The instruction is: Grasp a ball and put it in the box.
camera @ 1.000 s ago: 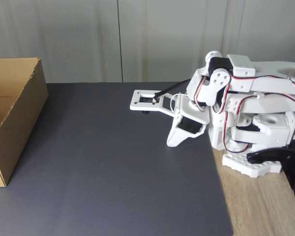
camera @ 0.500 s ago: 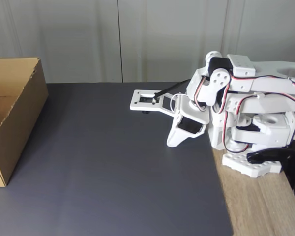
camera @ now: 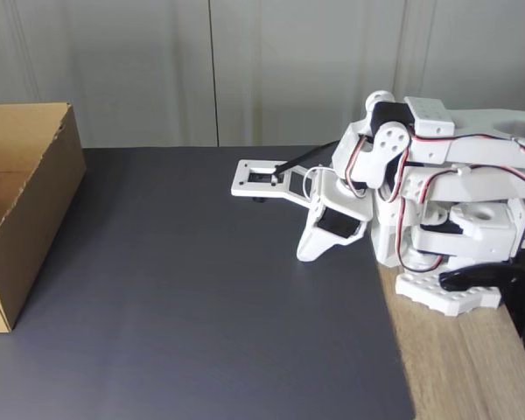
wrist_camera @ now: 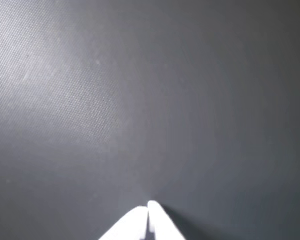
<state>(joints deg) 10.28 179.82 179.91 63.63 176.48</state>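
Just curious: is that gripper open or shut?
Shut: in the wrist view the gripper's two white tips meet, with nothing between them.

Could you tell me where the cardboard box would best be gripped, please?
Probably the top rim of the cardboard box wall facing the arm, from above, with the jaws astride it. The top is open and that thin corrugated wall stands upright.

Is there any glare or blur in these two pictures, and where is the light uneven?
Wrist view: the dark mat shines pale at upper left and dims rightward; the gripper fingers are overexposed and soft. Fixed view: even, sharp light, with the box interior shaded.
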